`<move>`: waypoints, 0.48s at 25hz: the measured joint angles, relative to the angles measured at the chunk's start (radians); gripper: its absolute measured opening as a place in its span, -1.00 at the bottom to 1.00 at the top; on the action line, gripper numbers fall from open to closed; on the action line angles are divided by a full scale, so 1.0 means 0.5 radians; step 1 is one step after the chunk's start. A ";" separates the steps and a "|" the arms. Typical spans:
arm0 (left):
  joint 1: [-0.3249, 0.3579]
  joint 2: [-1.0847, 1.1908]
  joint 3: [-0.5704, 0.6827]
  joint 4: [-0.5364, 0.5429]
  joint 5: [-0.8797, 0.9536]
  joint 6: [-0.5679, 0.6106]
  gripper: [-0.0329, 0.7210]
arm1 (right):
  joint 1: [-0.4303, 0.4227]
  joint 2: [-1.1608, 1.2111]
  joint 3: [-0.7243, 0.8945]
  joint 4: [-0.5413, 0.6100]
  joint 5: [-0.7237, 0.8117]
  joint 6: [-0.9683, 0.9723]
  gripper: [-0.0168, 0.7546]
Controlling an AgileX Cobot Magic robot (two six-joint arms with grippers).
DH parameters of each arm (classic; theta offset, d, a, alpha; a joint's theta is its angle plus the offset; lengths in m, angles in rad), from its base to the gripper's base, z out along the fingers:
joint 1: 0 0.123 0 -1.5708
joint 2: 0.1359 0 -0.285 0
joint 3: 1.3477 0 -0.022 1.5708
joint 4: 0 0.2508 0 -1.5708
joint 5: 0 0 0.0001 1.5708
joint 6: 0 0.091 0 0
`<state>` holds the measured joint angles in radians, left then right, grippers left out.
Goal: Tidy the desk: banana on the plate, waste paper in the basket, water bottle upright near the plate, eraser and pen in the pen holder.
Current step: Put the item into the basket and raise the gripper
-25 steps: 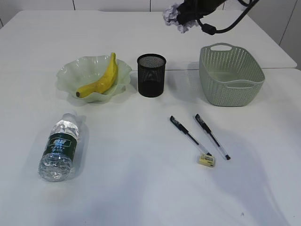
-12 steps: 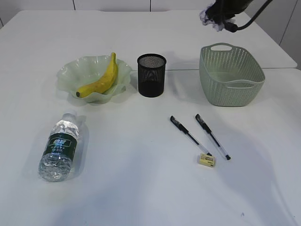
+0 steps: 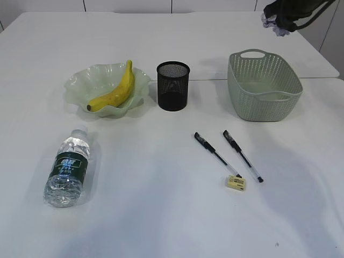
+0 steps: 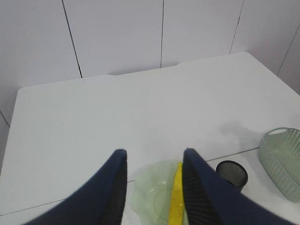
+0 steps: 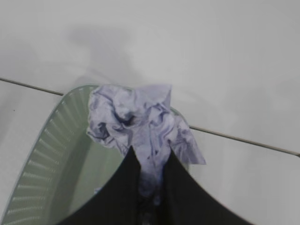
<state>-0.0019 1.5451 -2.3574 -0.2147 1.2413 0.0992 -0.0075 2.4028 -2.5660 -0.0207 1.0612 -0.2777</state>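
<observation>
Right fingers (image 5: 149,174) clamped on waste paper (image 5: 140,126) high above basket (image 3: 263,86) at bench's far right edge, poised for dropping in; left fingers (image 4: 152,187) apart, empty, held high, well short of plate (image 4: 154,199).

The right gripper (image 5: 149,165) has its two dark fingers (image 5: 123,187) closed on a crumpled ball of pale lilac waste paper (image 5: 140,126). Below the paper is the green basket (image 5: 47,154), with ribbed inside wall and curved rim, seen at the left side. Behind is the white table (image 5: 211,56), and a thin dark seam (image 5: 243,139) runs across it
</observation>
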 joint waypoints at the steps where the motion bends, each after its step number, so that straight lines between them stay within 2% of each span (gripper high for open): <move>1: 0.000 0.000 0.000 -0.010 -0.007 0.000 -0.18 | 0.000 0.000 0.017 0.005 -0.004 0.005 -0.83; 12: 0.000 0.000 0.000 -0.026 -0.008 0.000 -0.18 | 0.000 0.153 0.173 0.017 0.046 0.153 -0.83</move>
<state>-0.0019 1.5451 -2.3574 -0.2276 1.2372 0.0992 -0.0075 2.4793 -2.4797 -0.0122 1.0843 -0.2009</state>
